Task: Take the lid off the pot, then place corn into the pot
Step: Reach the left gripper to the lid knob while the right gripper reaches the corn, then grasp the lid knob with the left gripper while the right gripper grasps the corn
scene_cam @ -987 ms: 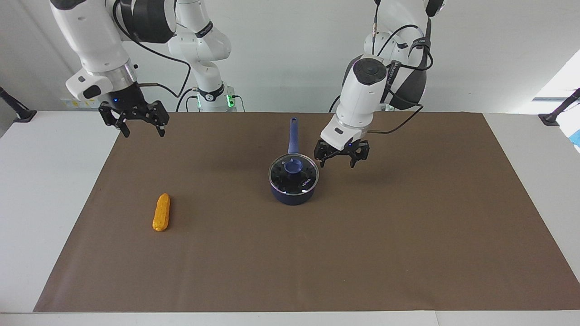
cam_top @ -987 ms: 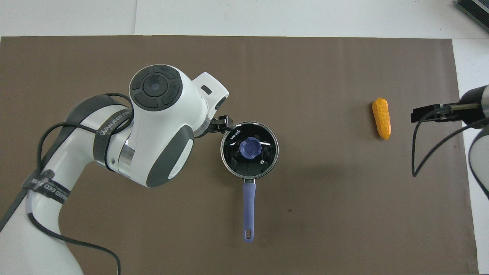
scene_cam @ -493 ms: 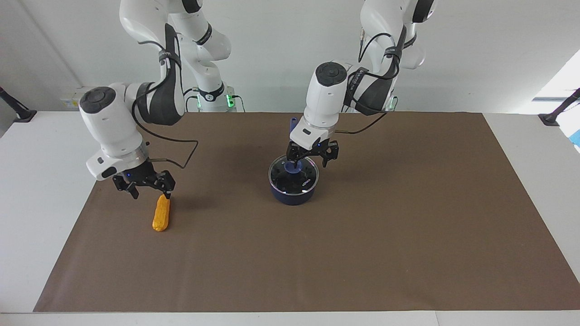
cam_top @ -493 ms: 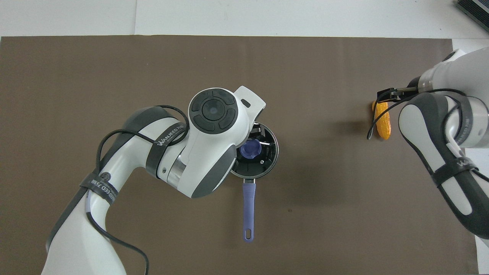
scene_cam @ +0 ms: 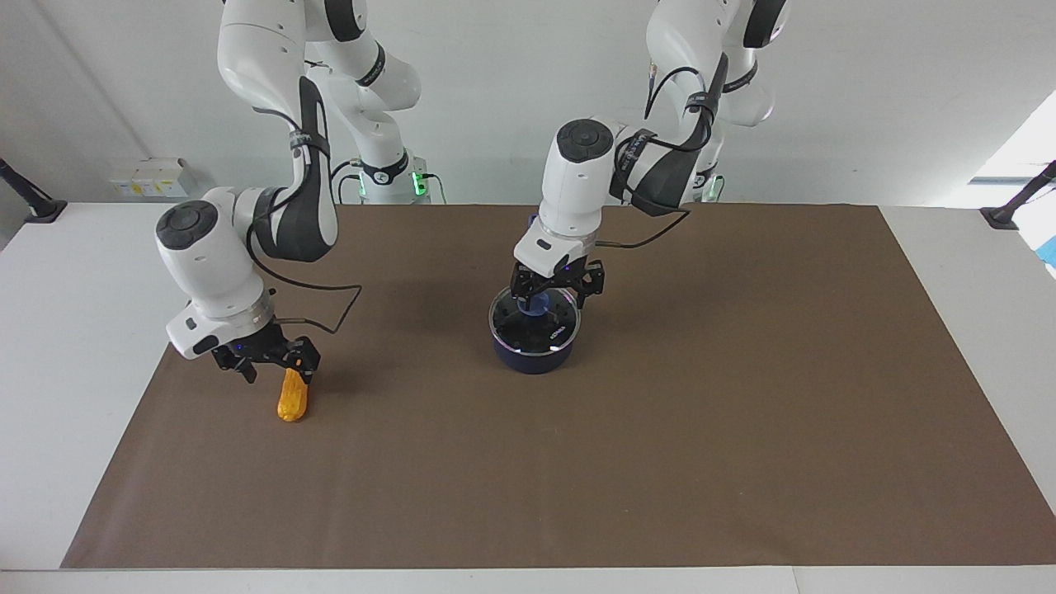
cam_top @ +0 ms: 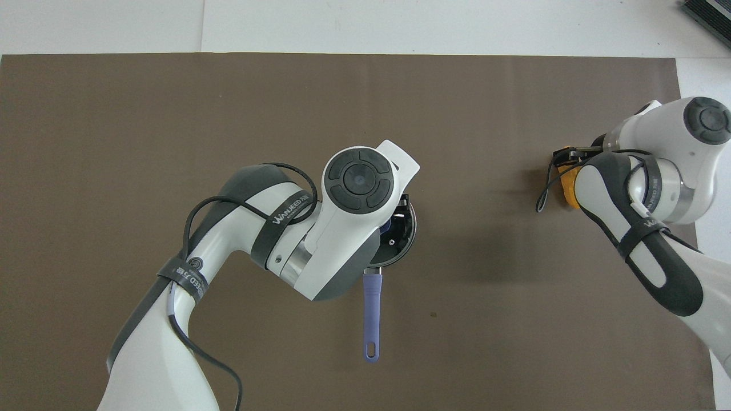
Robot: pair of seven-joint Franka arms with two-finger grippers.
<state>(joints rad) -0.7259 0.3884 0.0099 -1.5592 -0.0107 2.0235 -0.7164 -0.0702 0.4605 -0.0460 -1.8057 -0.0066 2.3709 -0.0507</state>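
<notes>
The dark blue pot [scene_cam: 532, 356] stands mid-table with the glass lid [scene_cam: 554, 332] on it, its long handle [cam_top: 371, 314] pointing toward the robots. My left gripper [scene_cam: 551, 299] is low over the lid, open, with its fingers on either side of the blue knob [scene_cam: 538, 308]. The orange-yellow corn [scene_cam: 291, 400] lies on the mat toward the right arm's end. My right gripper [scene_cam: 278, 369] is open and down over the corn's end farther from the robots. In the overhead view the left arm hides most of the lid and the right arm hides part of the corn [cam_top: 565, 185].
A brown mat [scene_cam: 660, 429] covers the white table [scene_cam: 74, 330]. A black clamp post [scene_cam: 1011, 206] stands at the table corner by the left arm's end, another [scene_cam: 33, 202] by the right arm's end.
My left gripper has swung from beside the pot onto the lid's knob and lowered. My right gripper has come down from high near the robots to the corn's farther end.
</notes>
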